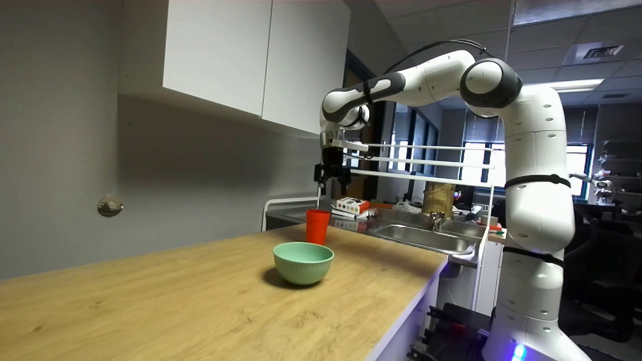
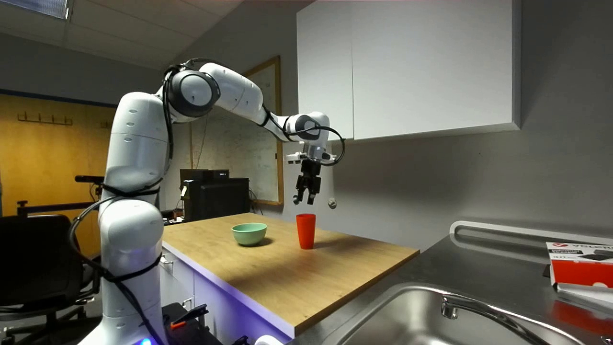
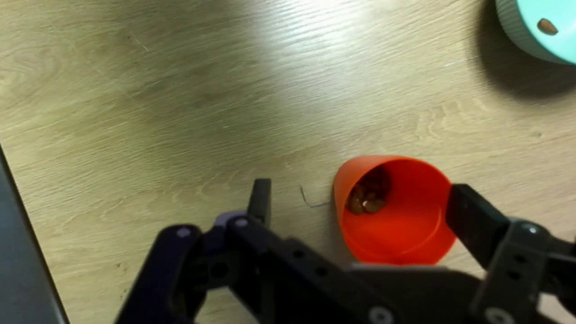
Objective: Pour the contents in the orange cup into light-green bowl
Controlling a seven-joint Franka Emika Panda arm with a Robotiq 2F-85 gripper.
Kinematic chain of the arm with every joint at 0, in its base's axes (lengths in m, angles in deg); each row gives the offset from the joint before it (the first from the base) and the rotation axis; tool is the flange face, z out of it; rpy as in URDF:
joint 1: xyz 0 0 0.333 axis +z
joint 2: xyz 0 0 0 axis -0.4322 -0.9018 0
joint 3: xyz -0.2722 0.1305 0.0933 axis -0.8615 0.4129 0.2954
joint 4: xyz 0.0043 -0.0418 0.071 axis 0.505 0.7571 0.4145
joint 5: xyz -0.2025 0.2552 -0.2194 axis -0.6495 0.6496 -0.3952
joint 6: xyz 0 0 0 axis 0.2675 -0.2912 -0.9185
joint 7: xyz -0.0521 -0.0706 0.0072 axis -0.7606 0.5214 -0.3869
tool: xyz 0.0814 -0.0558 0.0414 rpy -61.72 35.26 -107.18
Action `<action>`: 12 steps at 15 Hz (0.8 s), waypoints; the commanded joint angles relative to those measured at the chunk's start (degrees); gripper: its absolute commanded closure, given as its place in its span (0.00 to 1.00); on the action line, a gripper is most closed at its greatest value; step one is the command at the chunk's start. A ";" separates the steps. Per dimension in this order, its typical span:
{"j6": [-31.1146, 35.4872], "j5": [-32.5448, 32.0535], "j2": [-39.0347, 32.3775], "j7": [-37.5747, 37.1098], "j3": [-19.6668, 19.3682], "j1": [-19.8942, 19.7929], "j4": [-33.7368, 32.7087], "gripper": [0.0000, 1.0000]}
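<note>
Your gripper (image 1: 333,189) hangs above the orange cup (image 2: 305,232), jaws spread, gripping nothing; likely set wide to straddle it. Cup upright on the desk (image 1: 150,311), between light-green bowl (image 2: 249,235) and sink-side edge (image 2: 357,292), apart from both, probably leaving you finger room. Brown nut-like pieces (image 3: 373,206) in cup; one lone piece (image 3: 547,26) visible in bowl.

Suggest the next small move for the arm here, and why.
I'd probably nudge the open gripper toward its fingertip at the wrist view's right before lowering. The gripper hangs above the orange cup in both exterior views; in the wrist view that fingertip overlaps the cup's rim, while a gap shows between the cup and the opposite finger. Going straight down might strike the rim.
</note>
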 commanded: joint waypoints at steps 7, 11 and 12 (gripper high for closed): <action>-4.66 2.71 -8.53 2.31 -1.87 -0.37 -4.97 0.27; -4.98 3.02 -9.89 2.56 -1.88 -0.40 -5.84 0.57; -5.20 3.14 -10.20 2.61 -1.87 -0.42 -6.21 0.64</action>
